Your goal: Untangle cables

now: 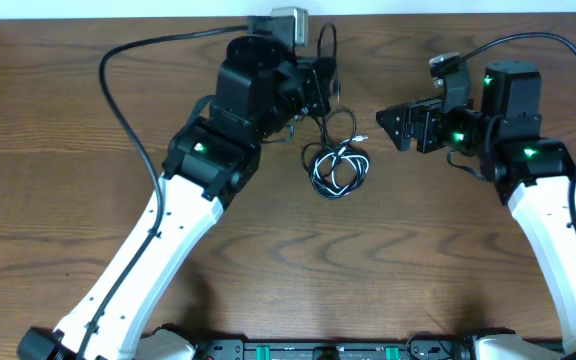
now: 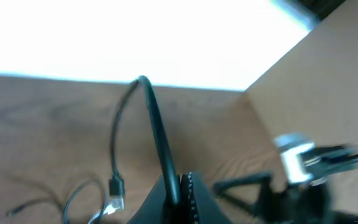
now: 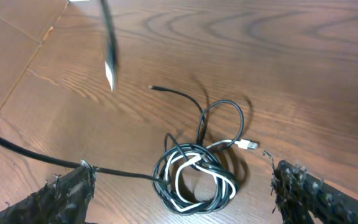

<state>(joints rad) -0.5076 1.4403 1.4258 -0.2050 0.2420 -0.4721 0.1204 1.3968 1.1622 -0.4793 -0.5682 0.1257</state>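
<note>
From above, the coiled cables are seen mid-table, with open wood in front and the far edge well behind. At the left wrist, the left gripper is clamped on one black cord. At the right wrist, the right gripper is spread wide, holding nothing.

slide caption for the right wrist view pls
Open right gripper faces the coiled black and white cables on the wooden table, one black strand running off left.
</note>
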